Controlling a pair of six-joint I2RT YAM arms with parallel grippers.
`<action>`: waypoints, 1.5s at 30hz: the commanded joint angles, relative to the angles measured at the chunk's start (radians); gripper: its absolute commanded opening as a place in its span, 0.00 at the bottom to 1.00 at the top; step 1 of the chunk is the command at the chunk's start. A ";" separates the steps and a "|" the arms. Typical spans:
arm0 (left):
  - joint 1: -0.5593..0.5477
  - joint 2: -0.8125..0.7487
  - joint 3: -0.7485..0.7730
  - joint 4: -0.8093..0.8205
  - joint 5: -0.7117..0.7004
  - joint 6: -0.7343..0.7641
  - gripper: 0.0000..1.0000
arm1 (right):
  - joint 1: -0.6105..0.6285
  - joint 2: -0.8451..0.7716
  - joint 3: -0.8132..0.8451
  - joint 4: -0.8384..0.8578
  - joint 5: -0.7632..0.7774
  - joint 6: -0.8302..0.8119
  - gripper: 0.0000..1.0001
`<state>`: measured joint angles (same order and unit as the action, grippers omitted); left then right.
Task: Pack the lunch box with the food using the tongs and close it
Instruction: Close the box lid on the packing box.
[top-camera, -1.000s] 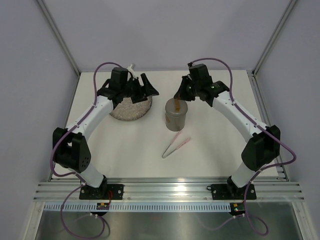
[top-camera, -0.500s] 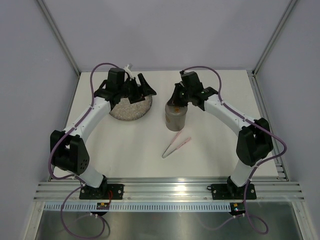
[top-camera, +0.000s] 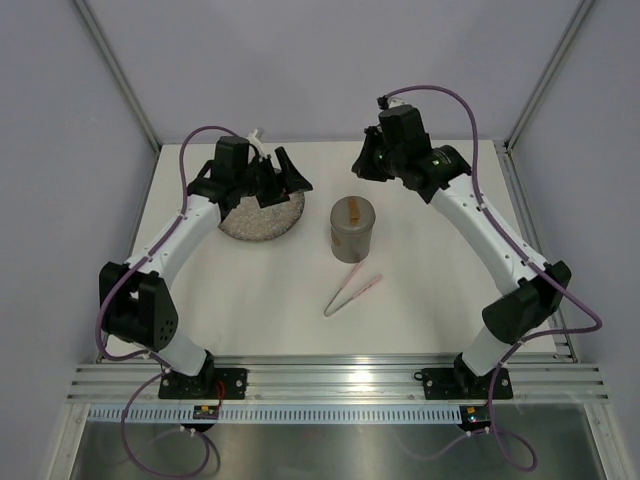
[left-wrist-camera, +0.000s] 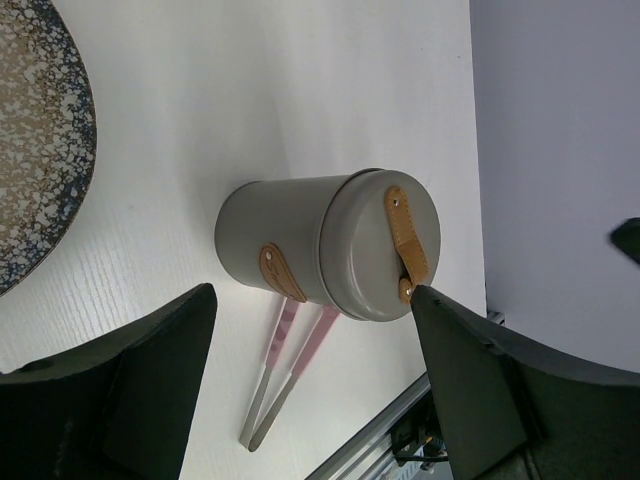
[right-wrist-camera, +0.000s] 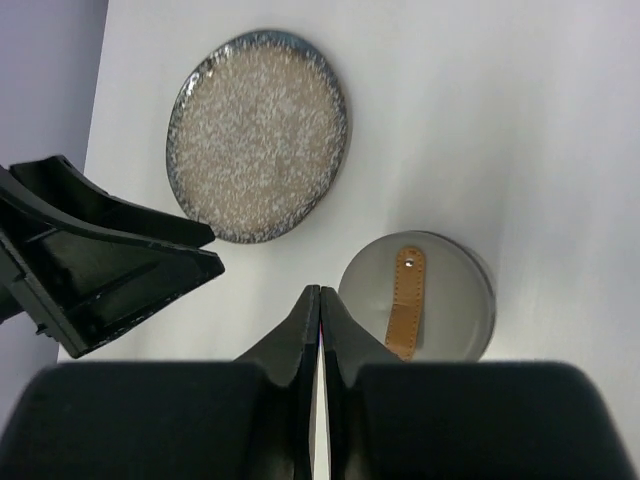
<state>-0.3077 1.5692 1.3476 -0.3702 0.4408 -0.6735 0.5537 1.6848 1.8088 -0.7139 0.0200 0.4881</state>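
Note:
The grey lunch box (top-camera: 352, 230) stands upright mid-table with its lid on, and a tan strap (right-wrist-camera: 407, 300) lies across the lid (right-wrist-camera: 418, 297). No food shows in any view. The pink tongs (top-camera: 352, 293) lie flat on the table in front of the box, also visible in the left wrist view (left-wrist-camera: 285, 360). My right gripper (top-camera: 364, 165) hovers above and behind the box, shut with nothing between its fingers (right-wrist-camera: 319, 292). My left gripper (top-camera: 280, 182) hangs open over the plate's far edge; in its own view the left gripper (left-wrist-camera: 310, 291) faces the lunch box (left-wrist-camera: 300, 245).
A round speckled plate (top-camera: 262, 217) sits left of the box, its surface bare in the right wrist view (right-wrist-camera: 258, 135). White walls close the back and sides. A metal rail (top-camera: 340, 380) runs along the near edge.
My right gripper dipped onto the top of the lunch box, then rose up and back away from it. The left arm has hardly moved.

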 joint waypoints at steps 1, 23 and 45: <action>0.005 -0.054 -0.007 0.016 0.007 0.018 0.83 | 0.008 -0.042 0.037 -0.094 0.145 -0.060 0.08; -0.053 -0.049 0.047 0.004 -0.002 0.038 0.82 | 0.009 0.018 0.071 -0.140 0.095 -0.072 0.08; -0.051 -0.064 0.027 -0.018 -0.013 0.054 0.83 | 0.017 0.230 0.150 -0.176 0.061 -0.082 0.08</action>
<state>-0.3626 1.5440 1.3678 -0.4107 0.4358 -0.6376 0.5564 1.9751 1.9068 -0.8093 0.1013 0.4278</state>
